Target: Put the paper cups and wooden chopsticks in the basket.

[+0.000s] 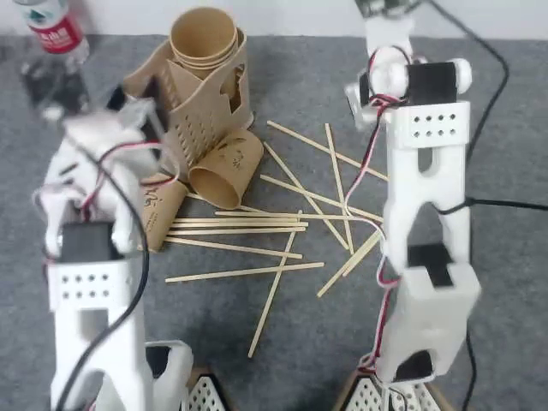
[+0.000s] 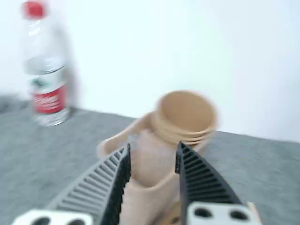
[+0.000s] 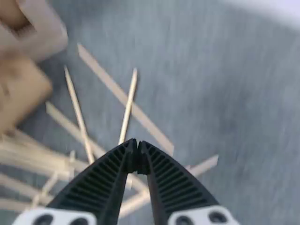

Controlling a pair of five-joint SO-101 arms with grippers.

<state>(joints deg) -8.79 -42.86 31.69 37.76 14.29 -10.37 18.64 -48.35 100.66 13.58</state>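
Observation:
A tan cut-out basket [image 1: 201, 107] stands at the back of the grey mat with paper cups [image 1: 203, 38] stacked inside it. Two more paper cups lie on their sides in front of it, one [image 1: 227, 164] against the basket and one [image 1: 163, 212] beside my left arm. Several wooden chopsticks [image 1: 235, 224] are scattered across the mat's middle. My left gripper [image 2: 152, 157] is open and faces the basket [image 2: 150, 164] and its stacked cups [image 2: 185, 115]. My right gripper [image 3: 137, 152] is shut with nothing in it, hovering over chopsticks [image 3: 126, 108].
A plastic water bottle [image 1: 53, 30] with a red label stands at the back left corner, and is seen again as the bottle [image 2: 44, 70] by the white wall. The right arm's body [image 1: 428, 214] stands along the chopsticks' right side.

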